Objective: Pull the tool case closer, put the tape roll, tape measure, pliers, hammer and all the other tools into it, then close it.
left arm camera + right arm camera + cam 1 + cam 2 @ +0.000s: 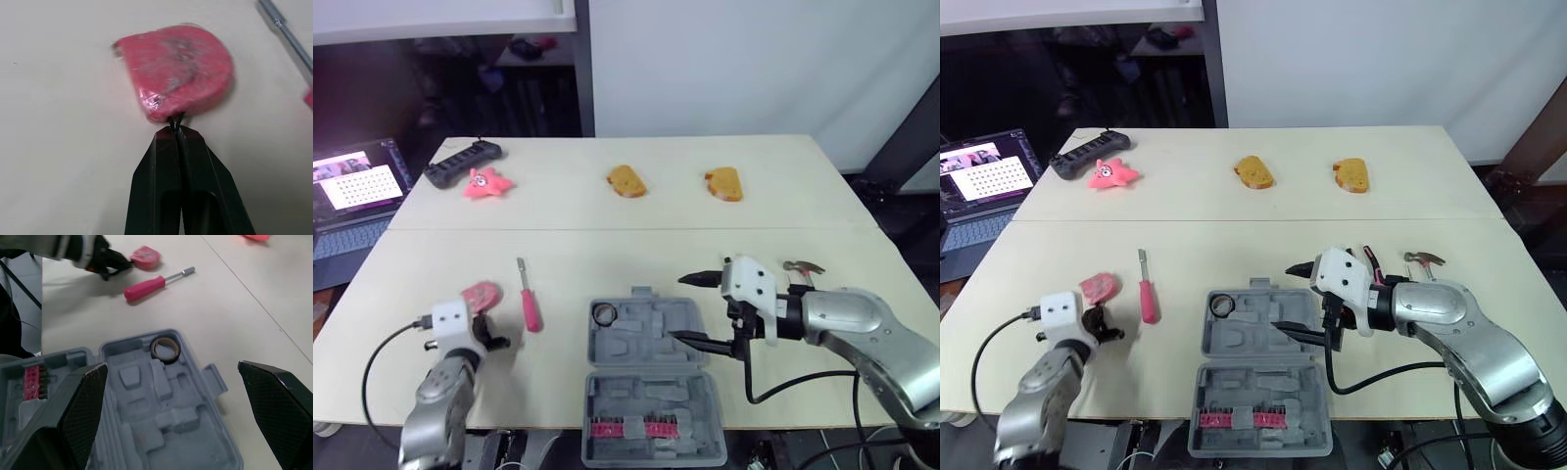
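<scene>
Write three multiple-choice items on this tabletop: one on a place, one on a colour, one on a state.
1. Where does the dark ring-shaped tape roll lie?
A) on a chair
B) in a pocket of the open grey plastic tool case
C) on the floor

2. What colour is the handle of the small steel-shafted screwdriver?
A) pink
B) yellow
C) blue

3. How does the right gripper stand?
A) shut on the screwdriver
B) shut on nothing
C) open, fingers spread above the case

Answers:
1 B, the roll sits in the tray's corner pocket.
2 A, the handle is plainly pink.
3 C, a wide gap separates the fingers over the case.
</scene>
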### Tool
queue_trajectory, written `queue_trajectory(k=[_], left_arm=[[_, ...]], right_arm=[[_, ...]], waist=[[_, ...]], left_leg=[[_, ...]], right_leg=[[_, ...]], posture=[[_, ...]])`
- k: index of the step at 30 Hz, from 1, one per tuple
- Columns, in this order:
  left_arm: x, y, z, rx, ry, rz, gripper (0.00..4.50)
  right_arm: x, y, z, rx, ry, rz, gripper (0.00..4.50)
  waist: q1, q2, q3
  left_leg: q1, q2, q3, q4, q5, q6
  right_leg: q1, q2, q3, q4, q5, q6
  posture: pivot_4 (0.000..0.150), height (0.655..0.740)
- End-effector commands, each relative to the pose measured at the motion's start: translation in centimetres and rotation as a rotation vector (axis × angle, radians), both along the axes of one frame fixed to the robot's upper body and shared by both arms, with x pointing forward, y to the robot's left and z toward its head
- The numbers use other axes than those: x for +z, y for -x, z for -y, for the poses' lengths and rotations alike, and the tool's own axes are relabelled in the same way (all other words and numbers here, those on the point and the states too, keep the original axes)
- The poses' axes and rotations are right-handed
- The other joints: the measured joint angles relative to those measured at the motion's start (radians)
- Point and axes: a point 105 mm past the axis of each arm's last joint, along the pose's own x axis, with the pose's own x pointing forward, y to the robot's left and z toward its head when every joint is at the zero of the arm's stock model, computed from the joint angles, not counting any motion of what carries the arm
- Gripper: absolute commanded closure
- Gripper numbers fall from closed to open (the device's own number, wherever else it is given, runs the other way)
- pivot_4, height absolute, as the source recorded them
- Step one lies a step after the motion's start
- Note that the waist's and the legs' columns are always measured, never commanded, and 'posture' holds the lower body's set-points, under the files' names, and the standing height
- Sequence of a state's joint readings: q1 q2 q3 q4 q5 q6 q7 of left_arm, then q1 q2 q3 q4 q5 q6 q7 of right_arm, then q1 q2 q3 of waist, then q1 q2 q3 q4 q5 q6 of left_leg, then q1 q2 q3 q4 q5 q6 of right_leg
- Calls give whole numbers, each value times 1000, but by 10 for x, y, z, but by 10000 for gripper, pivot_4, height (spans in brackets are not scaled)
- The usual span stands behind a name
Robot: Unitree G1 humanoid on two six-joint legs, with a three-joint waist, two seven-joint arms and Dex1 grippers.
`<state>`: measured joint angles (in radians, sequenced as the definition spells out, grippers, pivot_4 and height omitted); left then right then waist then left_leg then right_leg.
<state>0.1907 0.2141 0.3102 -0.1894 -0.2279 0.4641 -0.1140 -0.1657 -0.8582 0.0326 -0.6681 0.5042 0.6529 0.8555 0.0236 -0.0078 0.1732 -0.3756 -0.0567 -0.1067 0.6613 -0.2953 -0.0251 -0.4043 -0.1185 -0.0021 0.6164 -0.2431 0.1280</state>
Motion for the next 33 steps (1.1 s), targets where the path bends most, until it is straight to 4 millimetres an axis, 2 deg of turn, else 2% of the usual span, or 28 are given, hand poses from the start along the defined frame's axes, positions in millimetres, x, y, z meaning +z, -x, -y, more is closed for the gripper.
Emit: queue_trajectory(k=[1,7,10,15,21,24,28,31,33], left_arm=[[-18,36,5,-77,31,-82,44288],[-31,100,1,-203,-11,-199,44288],[-31,120,-3,-227,-9,-236,44288],[-31,132,-5,-245,-16,-268,44288],[-30,128,-9,-241,-34,-258,44288],[-26,128,-8,-258,-41,-241,36163],[-24,128,-16,-256,-63,-212,15775],[-13,123,-24,-279,-90,-176,651],[2,117,-26,-347,-101,-149,163]], right_arm=[[6,3,0,-1,9,36,0],[3,4,0,-10,7,25,0],[1,4,1,-18,10,21,0],[1,4,0,-16,5,18,0],[0,2,0,-16,5,16,0],[-1,1,0,-15,7,17,0],[-1,0,0,-13,6,15,0],[-1,-1,-1,-12,4,15,0],[-2,-2,-1,-15,5,16,0]], waist=[[-8,1,0],[-16,3,-1],[-14,4,-1],[-13,4,-1],[-12,5,-1],[-12,5,-1],[-11,5,-1],[-11,4,0],[-11,2,0]], left_leg=[[0,0,0,0,0,0],[0,1,2,0,-2,2],[0,1,3,0,-2,2],[-1,1,3,0,-2,3],[-1,1,3,0,-2,3],[-1,1,3,0,-2,3],[-1,1,3,0,-2,3],[-1,1,3,0,-2,3],[-2,1,3,0,-2,3]], right_leg=[[0,0,0,0,0,-1],[1,-1,1,-3,-3,-4],[0,-1,1,-3,-3,-4],[0,-1,1,-4,-3,-4],[0,-1,1,-4,-3,-4],[0,-1,1,-4,-3,-4],[0,-1,1,-4,-3,-4],[-1,-1,1,-4,-3,-4],[-1,-1,1,-4,-3,-4]], posture=[[1500,7400],[1500,7400],[1500,7400],[1500,7400],[1500,7400],[1500,7400],[1500,7400],[1500,7400],[1500,7400]])
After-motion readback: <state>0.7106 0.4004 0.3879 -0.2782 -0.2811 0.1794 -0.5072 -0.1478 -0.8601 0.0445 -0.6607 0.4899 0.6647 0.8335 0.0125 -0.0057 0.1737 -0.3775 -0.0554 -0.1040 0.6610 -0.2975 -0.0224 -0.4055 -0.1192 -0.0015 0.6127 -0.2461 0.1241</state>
